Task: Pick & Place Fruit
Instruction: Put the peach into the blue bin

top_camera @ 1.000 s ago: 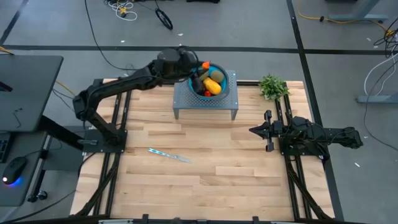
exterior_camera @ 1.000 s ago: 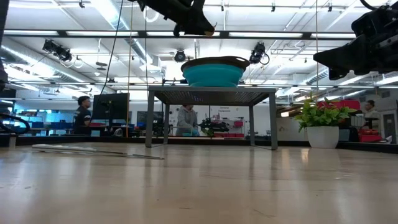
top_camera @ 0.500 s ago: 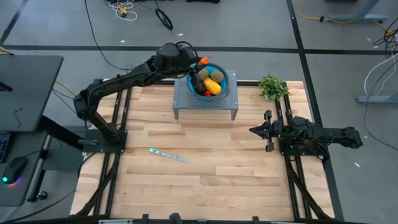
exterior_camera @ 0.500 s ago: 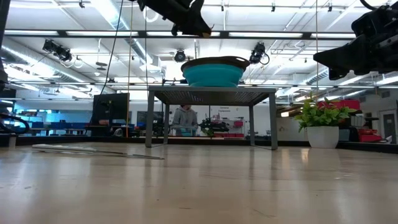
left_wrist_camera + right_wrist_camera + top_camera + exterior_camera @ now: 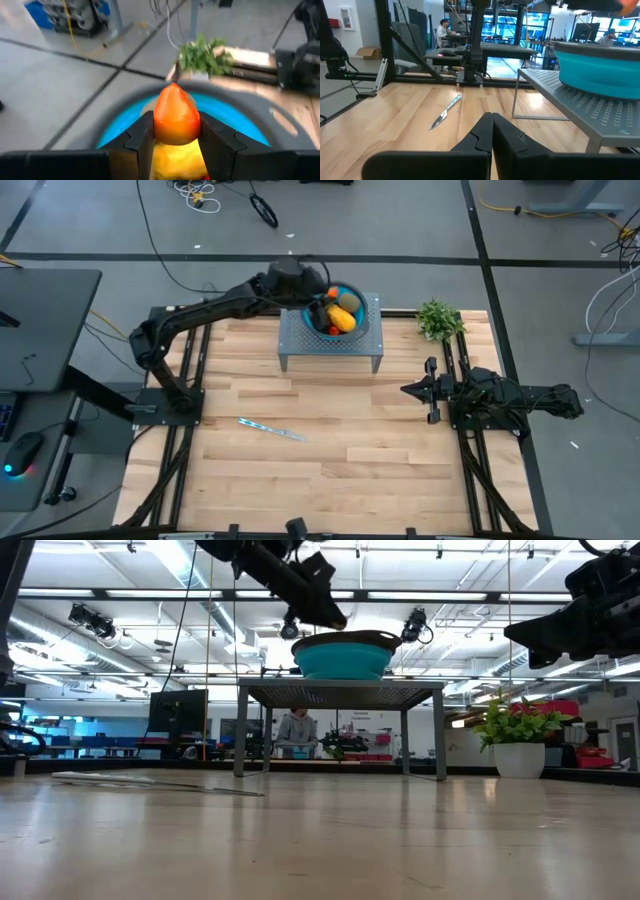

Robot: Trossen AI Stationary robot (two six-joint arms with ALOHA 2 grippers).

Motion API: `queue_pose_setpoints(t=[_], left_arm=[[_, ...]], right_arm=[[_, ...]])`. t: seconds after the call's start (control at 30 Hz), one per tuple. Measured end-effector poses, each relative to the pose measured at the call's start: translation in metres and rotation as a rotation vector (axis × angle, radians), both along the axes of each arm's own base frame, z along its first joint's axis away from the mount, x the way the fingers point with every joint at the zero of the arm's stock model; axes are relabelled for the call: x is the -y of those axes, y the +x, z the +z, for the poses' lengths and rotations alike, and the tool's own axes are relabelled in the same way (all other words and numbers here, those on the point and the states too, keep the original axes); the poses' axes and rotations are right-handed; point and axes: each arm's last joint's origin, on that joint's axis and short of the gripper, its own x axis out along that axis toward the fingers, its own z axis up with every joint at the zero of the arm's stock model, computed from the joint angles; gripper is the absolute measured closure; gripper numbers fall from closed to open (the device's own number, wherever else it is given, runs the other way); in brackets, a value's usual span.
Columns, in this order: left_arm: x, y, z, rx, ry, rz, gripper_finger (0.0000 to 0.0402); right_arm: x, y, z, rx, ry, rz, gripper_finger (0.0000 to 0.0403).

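A teal bowl [image 5: 362, 330] stands on a grey perforated stand [image 5: 300, 352] at the table's far edge. In it lie a yellow-orange fruit [image 5: 343, 319], a brown-green kiwi-like oval [image 5: 350, 302] and a small red piece [image 5: 333, 330]. My left gripper [image 5: 175, 122] is over the bowl's left-far rim [image 5: 335, 618] and is shut on a small red-orange pear-shaped fruit [image 5: 333, 292]. My right gripper [image 5: 408, 390] waits, shut, low over the table's right side. My left gripper pinches the red-orange fruit's wide lower body [image 5: 175, 125] between its two fingers [image 5: 142, 132], and the fruit's narrow tip sticks out past them. The fingers slant down from the table's left-far side. The fruit is lifted over the bowl, above the yellow-orange fruit [image 5: 175, 155].
A green leafy plant [image 5: 438, 318] in a white pot [image 5: 518, 760] stands at the far right. A slim silvery-blue knife-like stick [image 5: 272, 430] lies on the near-left boards. The stand's legs [image 5: 240, 735] leave a gap under it. People move in the room behind.
My left gripper, still shut on the red-orange fruit, has come down and a little toward the table's right and near side. It was high above the bowl's far-left rim and is now just over the bowl. The right arm has kept still.
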Motion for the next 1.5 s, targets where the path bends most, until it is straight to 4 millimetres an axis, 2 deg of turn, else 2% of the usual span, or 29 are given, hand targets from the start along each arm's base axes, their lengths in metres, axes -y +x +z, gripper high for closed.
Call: queue_pose_setpoints(t=[0.17, 1.5], left_arm=[[-0.002, 0.006, -0.013, -0.033, -0.040, -0.018, 0.0262], [-0.001, 0.003, -0.018, -0.100, -0.057, -0.021, 0.0262]], right_arm=[[0.000, 0.000, 0.000, -0.001, 0.000, -0.002, 0.0396], [0.000, 0.000, 0.000, -0.001, 0.000, -0.002, 0.0396]])
